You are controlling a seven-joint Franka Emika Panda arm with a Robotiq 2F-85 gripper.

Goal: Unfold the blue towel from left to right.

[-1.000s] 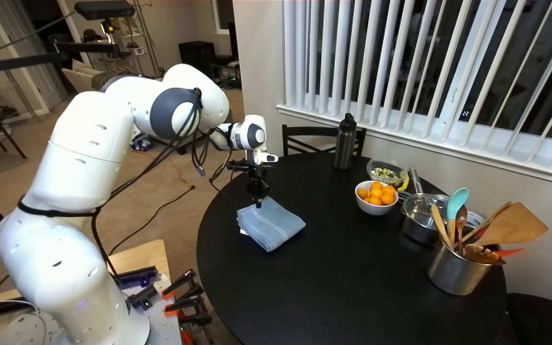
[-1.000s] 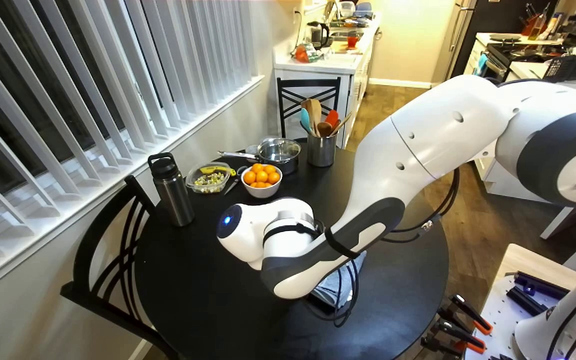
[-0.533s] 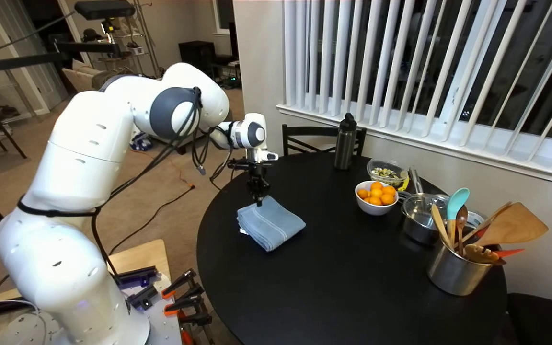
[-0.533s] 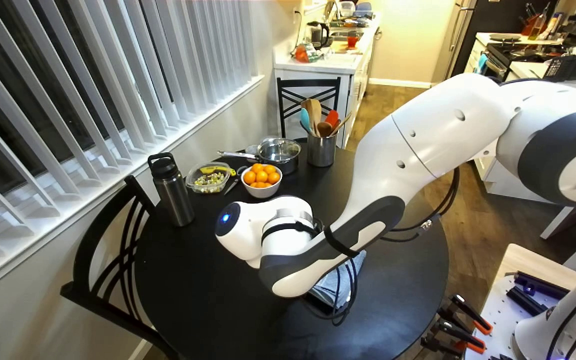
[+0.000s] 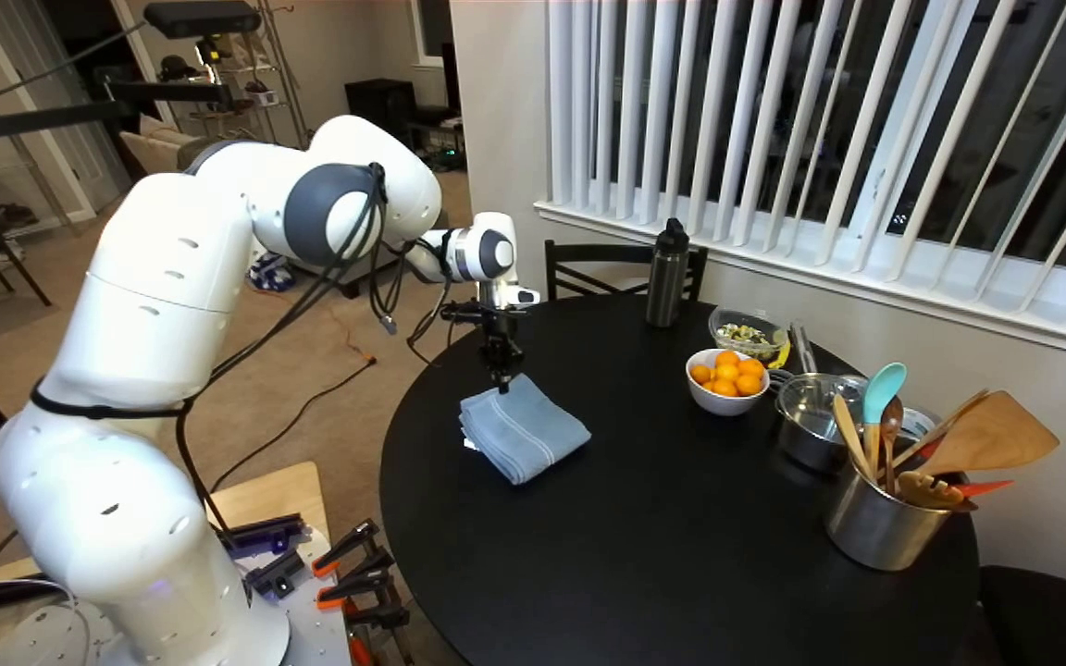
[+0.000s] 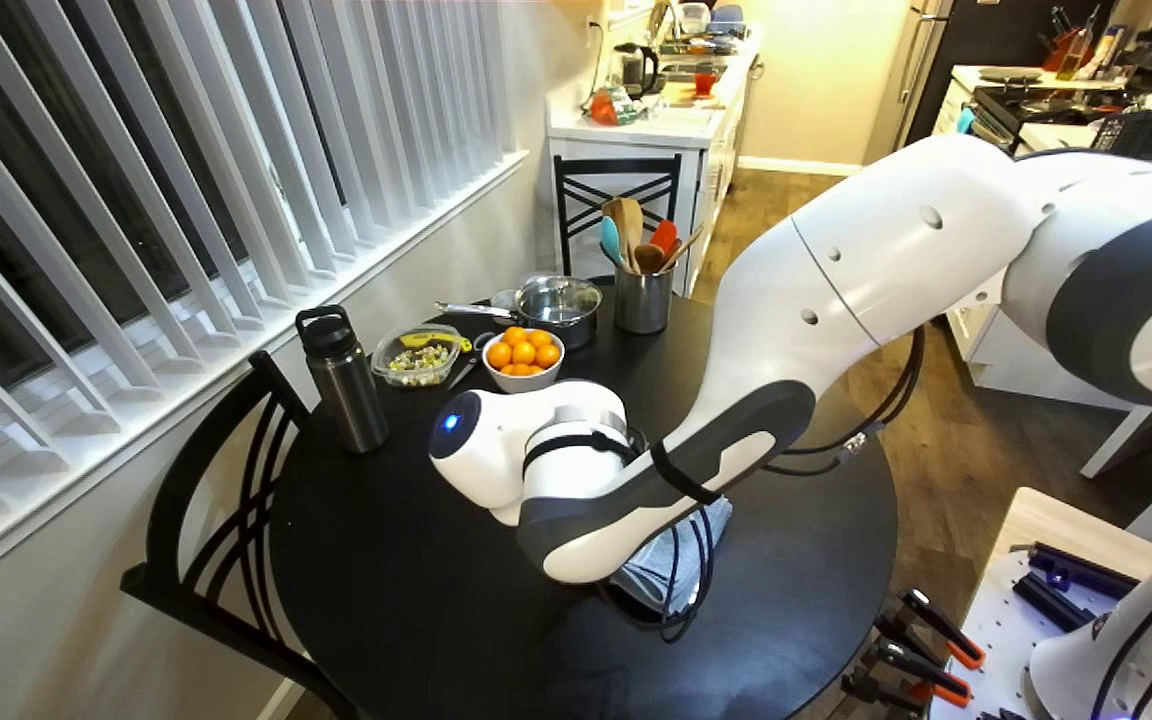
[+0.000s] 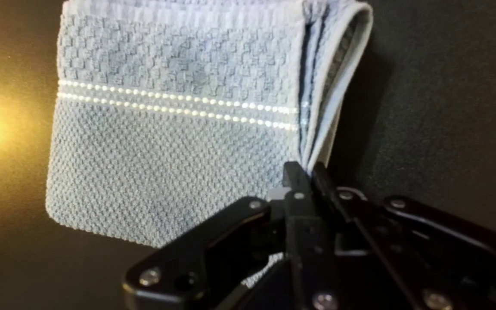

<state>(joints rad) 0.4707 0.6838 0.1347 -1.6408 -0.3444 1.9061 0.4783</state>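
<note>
One blue towel (image 7: 166, 159), folded into a squarish stack, lies on the round black worktop (image 5: 700, 536), and my gripper (image 7: 308, 171) points down at its edge, fingers (image 7: 295, 174) nearly together, cloth pinched between them; how many layers I hold, I cannot tell. To unfold it well, I should raise this edge gently, check that only the upper flap follows, then carry it across in a low arc and lay it flat, since a deeper bite would probably drag the whole stack. The weave is waffled on one side of two rows of white dots (image 7: 179, 97), finely pebbled on the other; near the pinch, layers curl into a soft, narrow loop (image 7: 330, 47)
</note>
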